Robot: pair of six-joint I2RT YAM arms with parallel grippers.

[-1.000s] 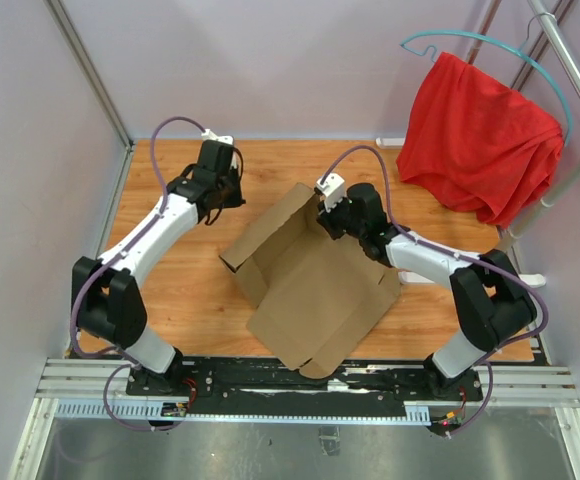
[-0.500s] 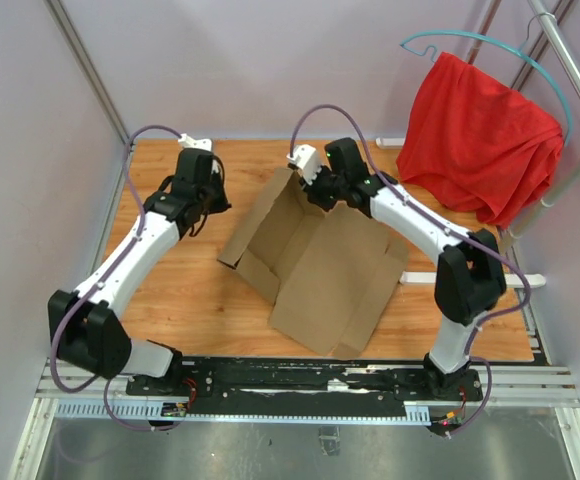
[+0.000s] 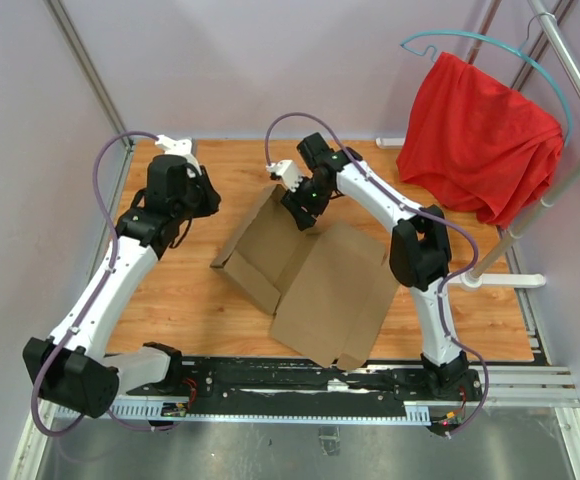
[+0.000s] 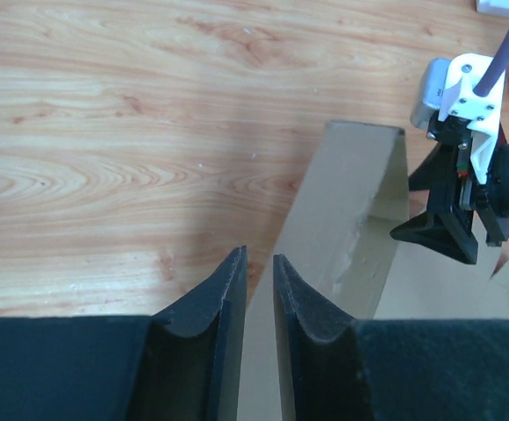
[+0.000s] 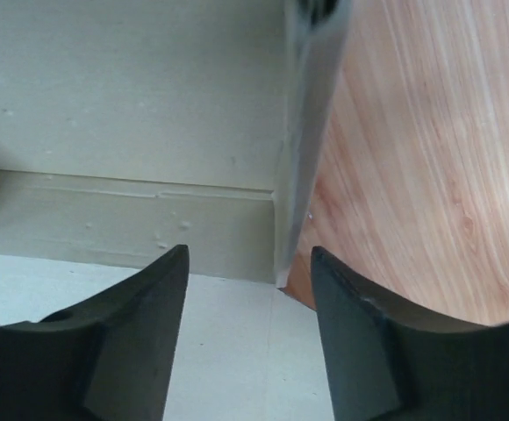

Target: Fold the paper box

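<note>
The paper box (image 3: 315, 270) lies mid-table as a brown die-cut sheet, with its far-left flap (image 3: 255, 225) standing up. My right gripper (image 3: 305, 205) hovers over the box's far edge, open, with nothing between its fingers. In the right wrist view it (image 5: 250, 254) looks down on a cardboard panel (image 5: 132, 105) and an upright flap edge (image 5: 307, 132). My left gripper (image 3: 202, 200) stays left of the box, apart from it. Its fingers (image 4: 259, 259) stand a narrow gap apart with nothing in them, pointing at the raised flap (image 4: 351, 219) and the right gripper (image 4: 448, 232).
A red cloth (image 3: 480, 135) hangs from a hanger on a metal rack (image 3: 570, 60) at the back right, whose white foot (image 3: 500, 282) rests on the wooden table (image 3: 170, 290). Purple walls close in the left and far sides.
My right gripper carried the flap toward the far left, then opened and let it go. The box slid left and lies flatter. The left arm drew back leftward, its jaws parting slightly.
</note>
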